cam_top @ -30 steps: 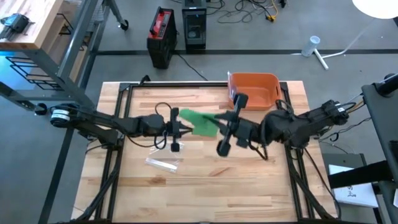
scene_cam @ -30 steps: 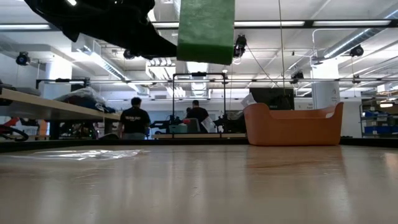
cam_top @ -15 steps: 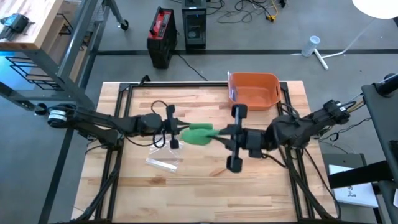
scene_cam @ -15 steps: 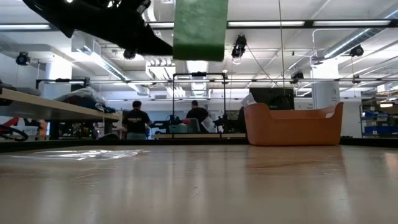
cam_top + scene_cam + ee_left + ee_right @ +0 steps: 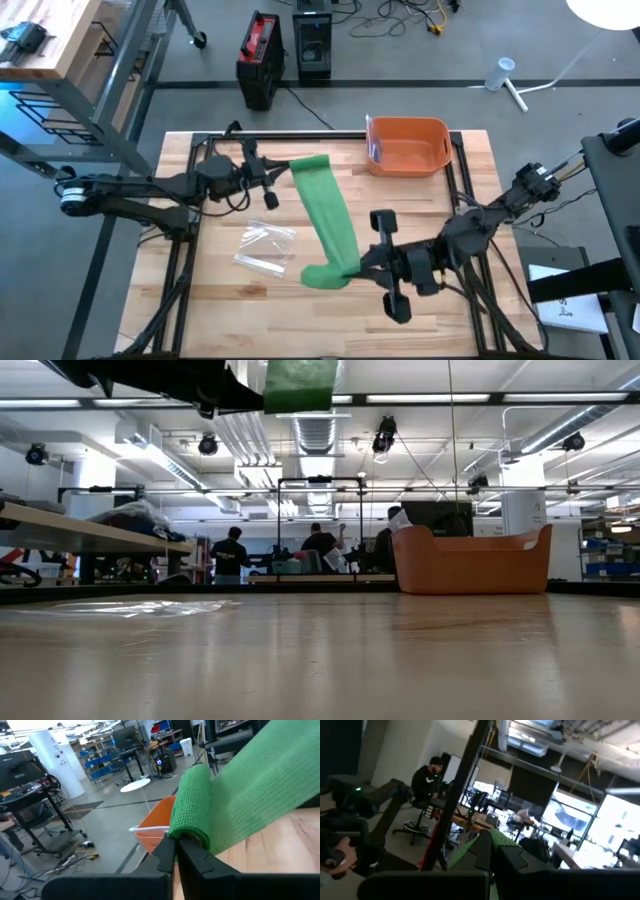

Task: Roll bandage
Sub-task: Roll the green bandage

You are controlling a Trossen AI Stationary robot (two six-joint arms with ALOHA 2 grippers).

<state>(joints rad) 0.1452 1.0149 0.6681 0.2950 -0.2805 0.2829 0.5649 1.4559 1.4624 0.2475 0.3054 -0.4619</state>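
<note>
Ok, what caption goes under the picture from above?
Left gripper and right gripper stretch a green bandage between them.

The tools (image 5: 283,182) moved apart, stretching out the green bandage (image 5: 328,222).

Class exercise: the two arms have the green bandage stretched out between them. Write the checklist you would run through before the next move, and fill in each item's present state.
1. Left gripper shut on one end of the bandage: ok.
2. Right gripper shut on the other end: ok.
3. Bandage rolled up: not ok, it spans open between the grippers.
4. Bandage lifted off the table: ok in the low view.
5. Clear wrapper apart from the bandage: ok.
6. Orange bin away from both arms: ok.
</note>
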